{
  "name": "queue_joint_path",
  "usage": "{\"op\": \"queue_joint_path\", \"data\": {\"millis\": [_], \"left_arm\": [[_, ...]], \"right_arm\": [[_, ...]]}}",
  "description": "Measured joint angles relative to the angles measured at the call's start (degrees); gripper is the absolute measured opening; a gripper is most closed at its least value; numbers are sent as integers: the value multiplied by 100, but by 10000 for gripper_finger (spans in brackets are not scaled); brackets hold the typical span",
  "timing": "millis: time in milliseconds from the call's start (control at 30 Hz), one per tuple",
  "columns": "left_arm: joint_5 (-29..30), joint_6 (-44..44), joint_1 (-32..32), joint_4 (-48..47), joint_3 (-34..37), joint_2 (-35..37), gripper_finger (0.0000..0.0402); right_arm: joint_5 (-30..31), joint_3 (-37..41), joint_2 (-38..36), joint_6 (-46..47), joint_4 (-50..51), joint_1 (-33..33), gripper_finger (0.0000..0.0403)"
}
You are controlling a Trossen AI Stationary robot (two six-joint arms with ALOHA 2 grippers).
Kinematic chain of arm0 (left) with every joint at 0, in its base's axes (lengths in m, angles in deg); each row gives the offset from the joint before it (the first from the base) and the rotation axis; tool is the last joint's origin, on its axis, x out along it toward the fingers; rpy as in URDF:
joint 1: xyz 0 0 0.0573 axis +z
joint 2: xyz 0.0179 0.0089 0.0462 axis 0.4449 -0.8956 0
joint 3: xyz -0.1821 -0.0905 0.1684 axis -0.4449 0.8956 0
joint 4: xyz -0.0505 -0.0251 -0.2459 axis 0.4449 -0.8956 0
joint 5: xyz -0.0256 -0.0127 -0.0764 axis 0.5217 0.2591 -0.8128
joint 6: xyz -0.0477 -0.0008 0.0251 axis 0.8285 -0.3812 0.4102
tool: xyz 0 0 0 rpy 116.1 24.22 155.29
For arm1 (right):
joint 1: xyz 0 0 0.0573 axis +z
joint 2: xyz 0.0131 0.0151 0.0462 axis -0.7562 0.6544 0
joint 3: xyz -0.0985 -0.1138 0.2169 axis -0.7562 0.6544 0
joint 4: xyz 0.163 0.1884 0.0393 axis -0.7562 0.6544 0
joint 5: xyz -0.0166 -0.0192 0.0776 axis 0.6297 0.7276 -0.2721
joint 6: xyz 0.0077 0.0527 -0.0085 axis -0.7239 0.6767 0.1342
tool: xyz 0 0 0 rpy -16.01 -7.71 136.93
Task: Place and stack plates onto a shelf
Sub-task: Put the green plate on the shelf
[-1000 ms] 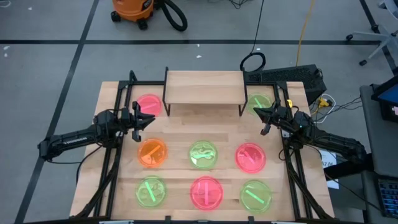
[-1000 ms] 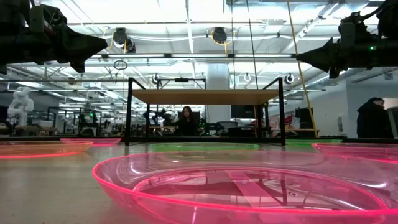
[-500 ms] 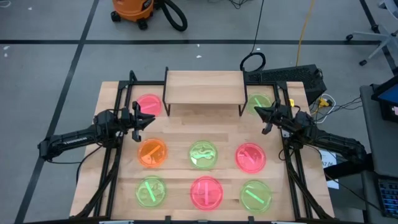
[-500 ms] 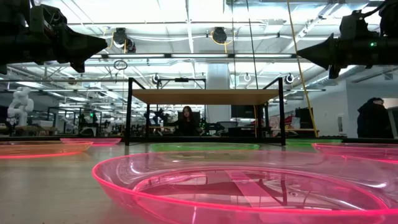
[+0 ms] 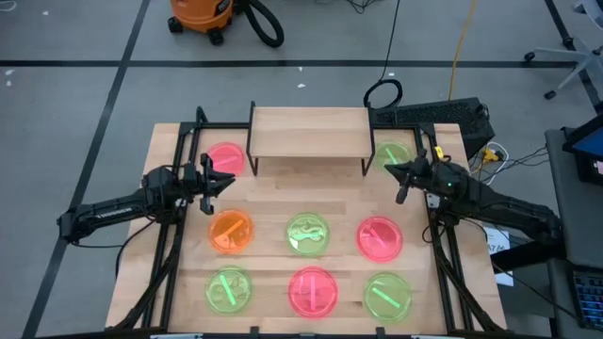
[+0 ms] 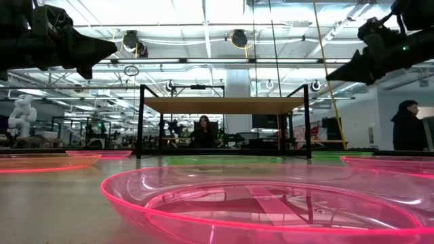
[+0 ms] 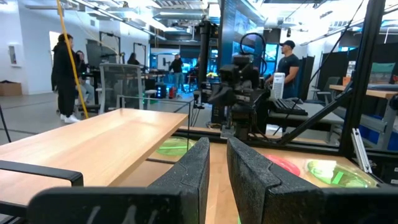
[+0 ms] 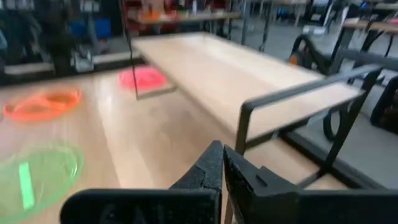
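Observation:
The shelf (image 5: 309,132), a light-wood board on thin black legs, stands at the table's far middle. A pink plate (image 5: 226,157) lies flat to its left and a green plate (image 5: 393,156) to its right. Six more lie flat in two rows nearer: orange (image 5: 231,231), green (image 5: 307,234), pink-red (image 5: 380,237), then green (image 5: 229,289), pink (image 5: 313,291), green (image 5: 386,295). My left gripper (image 5: 226,179) hovers slightly open beside the far pink plate, with only a narrow slit between its fingers (image 7: 217,168). My right gripper (image 5: 394,172) hovers shut near the far green plate, above the table (image 6: 330,73).
Black frame rails (image 5: 179,160) run along the table's left and right sides under both arms. The shelf's black legs (image 6: 140,122) stand between the far plates. A cable and a black box (image 5: 443,113) lie past the far right corner. People stand in the room behind the table.
My right gripper has tipped so that its fingers slant down toward the table, and its wrist has risen and drawn a little toward the shelf. It stays shut. No plate has moved.

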Motion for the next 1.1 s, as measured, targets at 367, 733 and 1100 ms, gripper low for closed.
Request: {"op": "queue_joint_path", "data": {"millis": [367,733,1100], "left_arm": [[0,0,0,1,1,-1,62],[0,0,0,0,2,-2,62],[-2,0,0,2,2,0,62]], "right_arm": [[392,-40,868,382,-294,0,0],[746,-1258,1719,437,747,7,0],[755,-2185,1905,467,2087,-11,0]]}}
